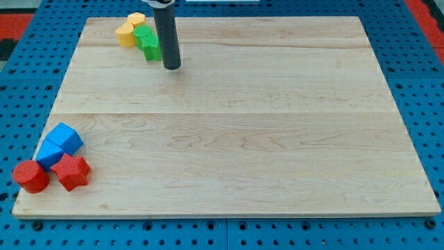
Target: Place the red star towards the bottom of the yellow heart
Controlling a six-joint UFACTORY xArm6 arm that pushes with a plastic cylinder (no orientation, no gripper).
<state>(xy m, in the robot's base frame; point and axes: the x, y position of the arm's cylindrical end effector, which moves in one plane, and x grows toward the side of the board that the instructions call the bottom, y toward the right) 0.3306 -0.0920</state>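
Rod rather than claw is what this arm carries: a straight dark rod with nothing on it that could stand wide or narrow, so it holds nothing, and my tip (171, 67) rests on the wooden board (236, 132) near the view's top left. It sits just to the view's right of the green block (148, 42), close beside that block's lower end; whether the two actually touch I cannot tell, since the rod's dark side and the block's edge run together there. The green block, a ridged shape I cannot make out for certain, lies pressed against the yellow heart (126, 32) on its left, and a second yellow block (136, 19) sits just above them at the board's top edge, clear to the left of the rod's upper part. The red star (72, 171) is well apart from all of this, down in the view's bottom left corner of the board. It touches the lower of two blue blocks (50, 153), with the other blue cube (66, 138) just above and to the right of that one. A red cylinder (30, 176) stands immediately to the star's left, at the board's very edge. Around the board shows a blue pegboard table (21, 69).
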